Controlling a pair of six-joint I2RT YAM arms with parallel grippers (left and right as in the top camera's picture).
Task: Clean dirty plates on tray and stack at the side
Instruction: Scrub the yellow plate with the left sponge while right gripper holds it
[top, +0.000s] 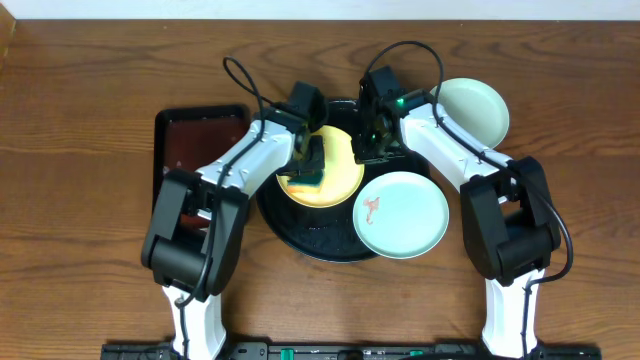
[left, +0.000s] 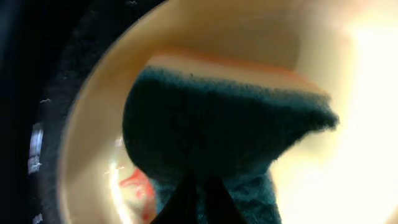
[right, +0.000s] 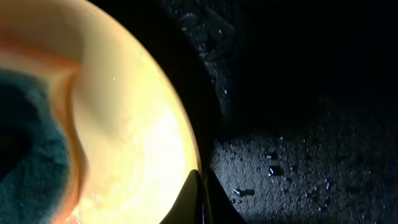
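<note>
Your right wrist view is half filled on the left by the yellow plate, its rim curving from top to bottom centre. Find the right gripper at the bottom edge, jaws closed together on that rim. A dark green sponge with an orange backing rests on the plate at far left. Right of the rim lies the black tray, speckled with small droplets.

A brown wooden table carries the round black tray, a reddish-brown rectangular tray beside it, and two mint plates.
</note>
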